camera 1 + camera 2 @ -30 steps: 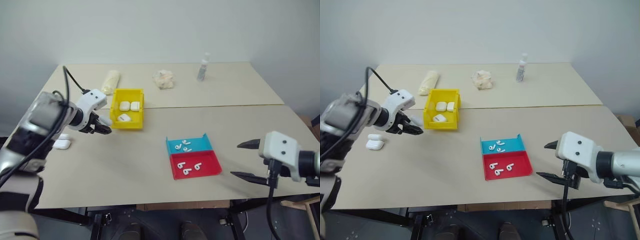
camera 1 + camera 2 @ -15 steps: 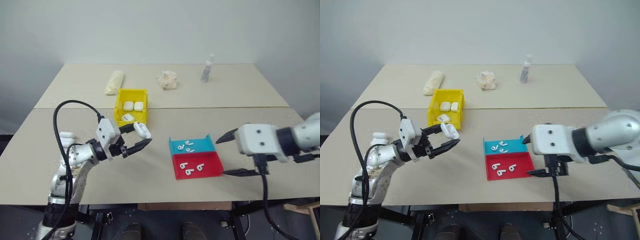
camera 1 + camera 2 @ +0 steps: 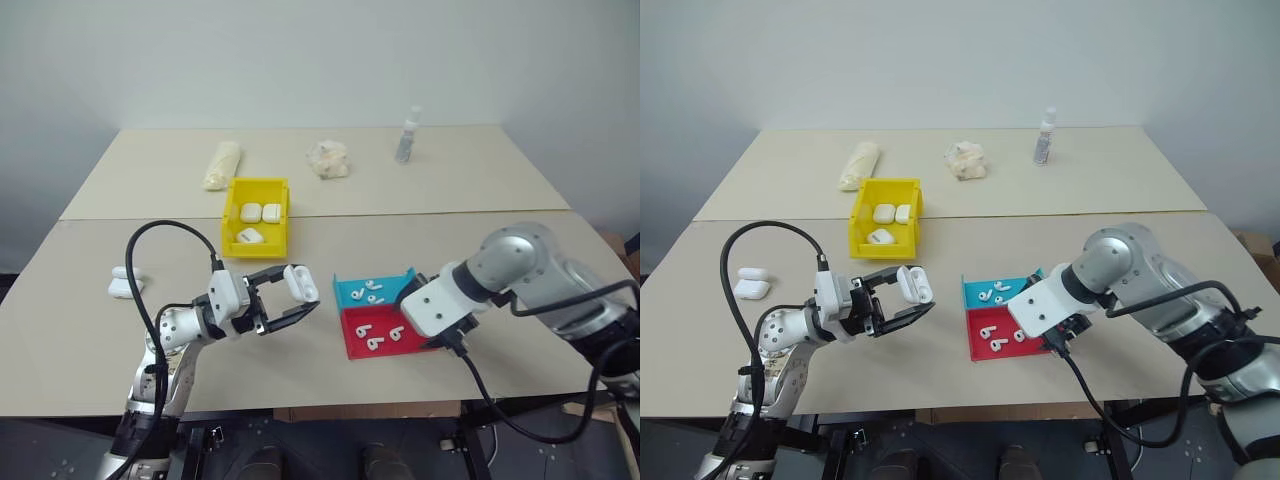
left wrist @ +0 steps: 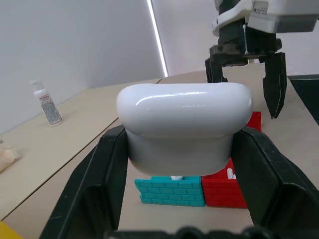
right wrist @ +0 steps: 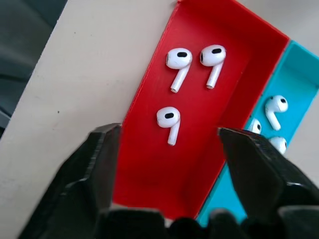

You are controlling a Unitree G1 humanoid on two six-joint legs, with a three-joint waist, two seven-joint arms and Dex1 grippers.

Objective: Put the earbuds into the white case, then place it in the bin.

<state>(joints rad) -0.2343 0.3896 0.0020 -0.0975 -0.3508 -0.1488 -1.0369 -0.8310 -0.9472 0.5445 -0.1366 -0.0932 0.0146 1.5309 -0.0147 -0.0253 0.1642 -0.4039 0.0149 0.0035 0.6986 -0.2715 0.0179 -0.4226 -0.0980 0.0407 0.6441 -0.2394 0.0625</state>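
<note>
My left gripper is shut on an open white case, held above the table left of the trays; the case sits across both fingers. My right gripper points down, open, its fingers straddling the red tray just above three earbuds. Three more earbuds lie in the blue tray beside it. The yellow bin stands further back on the left with three white cases inside.
Two more white cases lie at the table's left edge. A spray bottle, a crumpled cloth and a rolled cloth sit along the back. The right gripper hangs close ahead of the held case.
The left gripper has carried the case from beside the bin to the right, toward the trays. The right arm has swung in from the right and turned down over the red tray.
</note>
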